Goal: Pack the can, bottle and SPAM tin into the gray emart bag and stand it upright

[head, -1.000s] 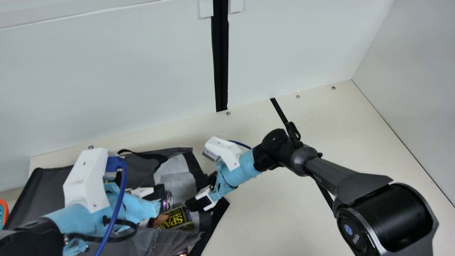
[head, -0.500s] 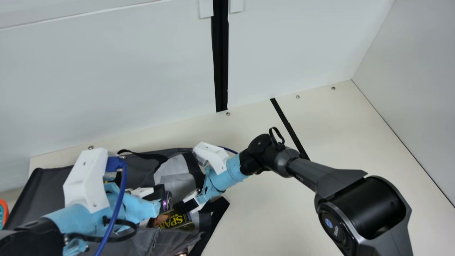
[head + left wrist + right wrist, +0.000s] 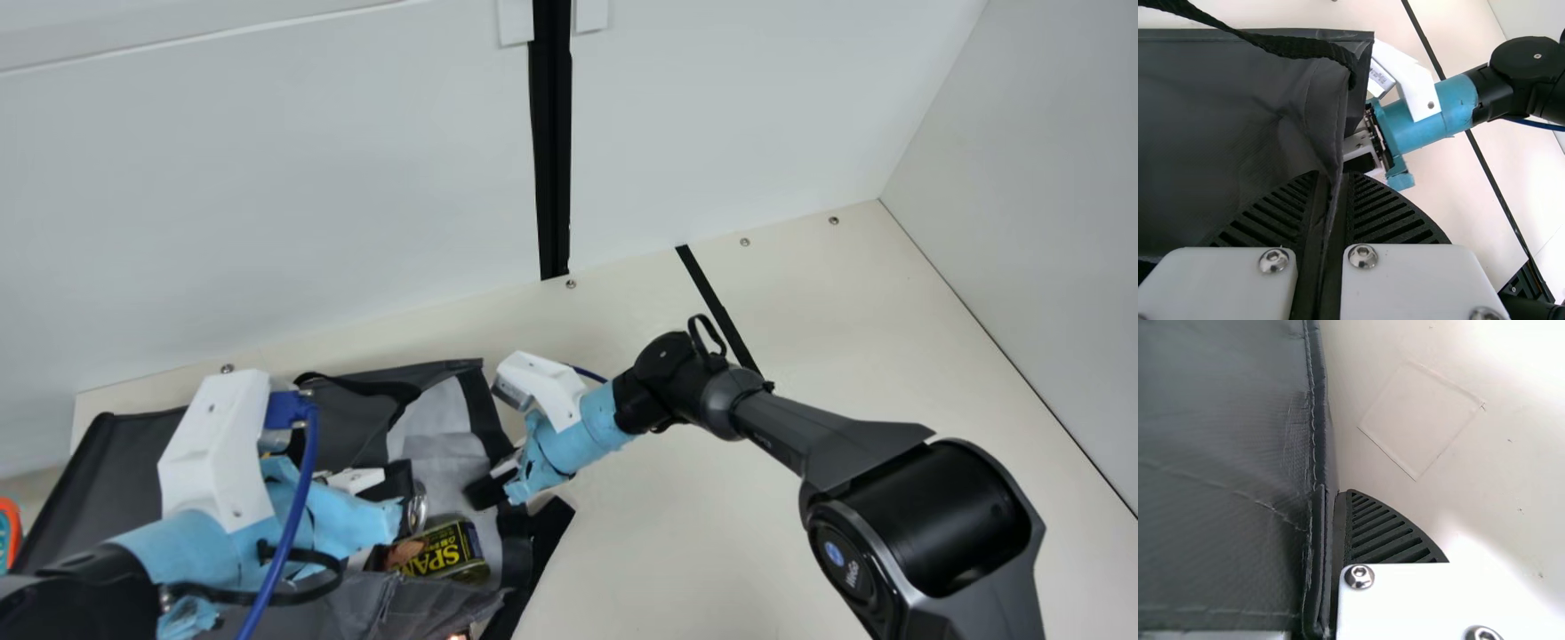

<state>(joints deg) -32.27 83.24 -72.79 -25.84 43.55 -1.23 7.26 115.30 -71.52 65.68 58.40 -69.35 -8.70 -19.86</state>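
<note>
We see the gray fabric emart bag (image 3: 133, 480) on its side on the left part of the cream worktop (image 3: 693, 533), its mouth facing the right edge. Inside, the black-and-yellow metal SPAM tin (image 3: 444, 551) lies with its long axis roughly parallel to the back edge, near a round silvery can (image 3: 416, 508). Our left claw (image 3: 402, 484) pinches bag fabric; our right claw (image 3: 484, 489) pinches the bag's stitched edge.

gray bag (image 3: 351, 431): blk trim, on its side, mouth open | SPAM tin (image 3: 444, 553): dk w/ yel lettering, in bag mouth | can (image 3: 416, 510): shiny end, nr tin, partly hidden
</note>
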